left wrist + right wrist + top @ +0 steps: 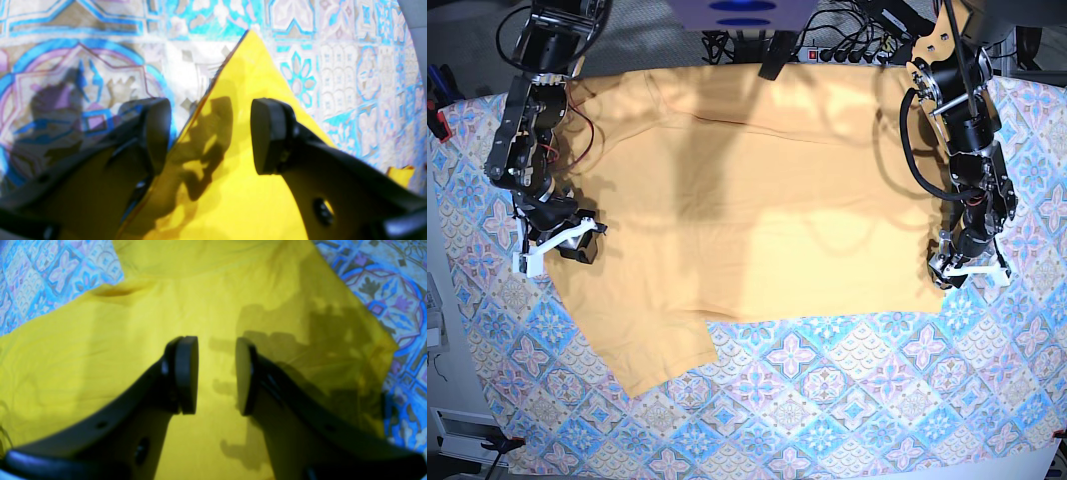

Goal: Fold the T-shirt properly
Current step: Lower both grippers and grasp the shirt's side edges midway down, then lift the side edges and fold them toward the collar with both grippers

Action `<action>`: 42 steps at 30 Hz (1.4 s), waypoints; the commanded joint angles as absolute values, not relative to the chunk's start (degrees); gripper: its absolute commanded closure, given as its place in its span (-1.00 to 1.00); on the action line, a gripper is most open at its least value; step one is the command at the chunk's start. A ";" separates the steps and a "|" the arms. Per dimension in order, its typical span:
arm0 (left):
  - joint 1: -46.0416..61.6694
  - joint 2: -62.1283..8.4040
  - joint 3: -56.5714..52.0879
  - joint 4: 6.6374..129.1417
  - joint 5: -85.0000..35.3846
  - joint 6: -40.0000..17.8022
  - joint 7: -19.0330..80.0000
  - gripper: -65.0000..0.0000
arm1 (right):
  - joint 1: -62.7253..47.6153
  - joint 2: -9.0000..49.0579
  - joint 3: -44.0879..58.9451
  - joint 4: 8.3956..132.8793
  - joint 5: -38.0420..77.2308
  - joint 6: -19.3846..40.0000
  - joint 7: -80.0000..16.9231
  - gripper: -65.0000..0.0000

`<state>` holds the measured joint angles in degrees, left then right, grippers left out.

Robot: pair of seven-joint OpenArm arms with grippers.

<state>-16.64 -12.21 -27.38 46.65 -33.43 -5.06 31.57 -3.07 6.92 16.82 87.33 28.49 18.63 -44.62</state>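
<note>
T-shirt corner points away between the apart, empty jaws of the left pincer; closing askew could miss it. Right wrist view: right pincer, parted and empty, hovers over cloth; pinching may bunch it. Base view: shirt lies across the table, long axis side-to-side.

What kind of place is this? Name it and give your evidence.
Probably a robotics lab or test bench: a T-shirt lies spread on a patterned tablecloth between two mounted arms, with a power strip and cables at the far edge.
</note>
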 commanded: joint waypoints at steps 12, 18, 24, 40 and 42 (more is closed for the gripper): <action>-16.04 -10.42 -21.49 46.73 -33.89 -4.88 34.42 -0.09 | -1.98 7.43 16.75 87.96 29.14 19.03 -43.12 0.43; -16.04 -10.15 -21.49 46.73 -33.80 -5.05 34.42 0.71 | -1.89 7.43 16.75 87.87 29.05 19.03 -43.12 0.43; -15.43 -10.33 -21.85 46.81 -33.89 -5.05 34.42 1.00 | -1.80 7.43 17.01 87.87 28.97 19.03 -42.95 0.43; -3.82 -10.68 -21.93 67.47 -38.81 -5.05 39.43 1.00 | 10.24 11.74 17.54 69.76 23.25 19.03 -39.69 0.42; -2.59 -11.30 -21.93 68.62 -39.34 -5.05 39.43 1.00 | 12.88 11.74 17.54 66.33 21.05 19.03 -37.85 0.42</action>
<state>-1.67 -10.35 -21.71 67.24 -38.87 -4.71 40.58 11.53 10.81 17.43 65.23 20.21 18.76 -38.94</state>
